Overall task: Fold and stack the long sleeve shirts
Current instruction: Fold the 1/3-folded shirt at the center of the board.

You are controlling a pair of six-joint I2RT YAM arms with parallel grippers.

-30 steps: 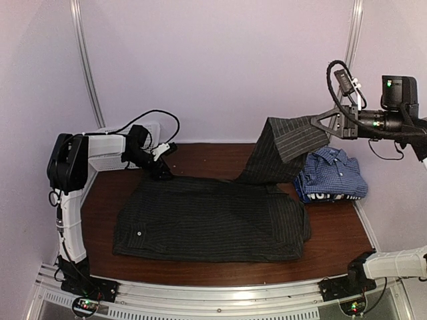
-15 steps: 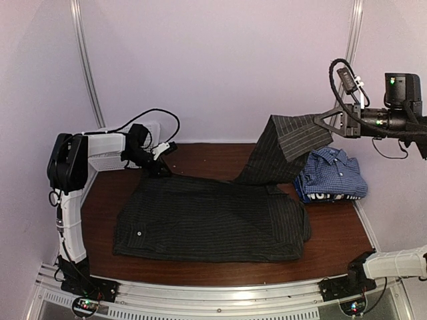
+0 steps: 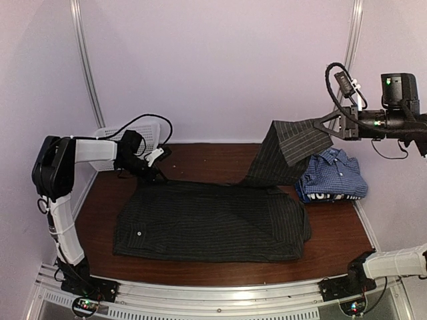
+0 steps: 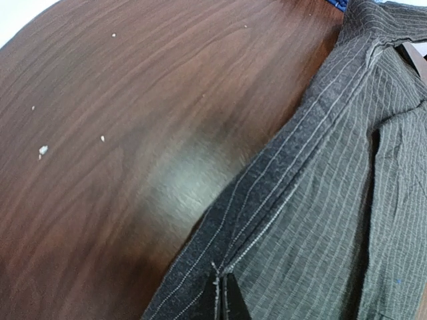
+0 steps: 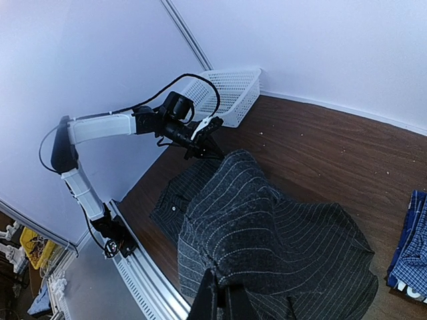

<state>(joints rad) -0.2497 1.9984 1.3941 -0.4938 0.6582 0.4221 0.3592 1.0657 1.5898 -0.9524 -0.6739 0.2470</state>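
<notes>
The white mesh basket sits at ten o'clock on the table. Just beside it, the left gripper is low over the wood, its fingers pinched together on the far-left hem of the black pinstriped shirt. It probably serves as an anchor so the body stays flat. The shirt lies spread from the centre toward six o'clock. Its right part rises as a taut flap to two o'clock, where the right gripper is clamped on the cloth, high above the board. That height likely lets the flap swing over without dragging. Under the flap, at three o'clock, lie the folded blue checked shirts, touching the black shirt's right edge, so room there is tight. Bare wood lies open at twelve o'clock and along the near rim.
</notes>
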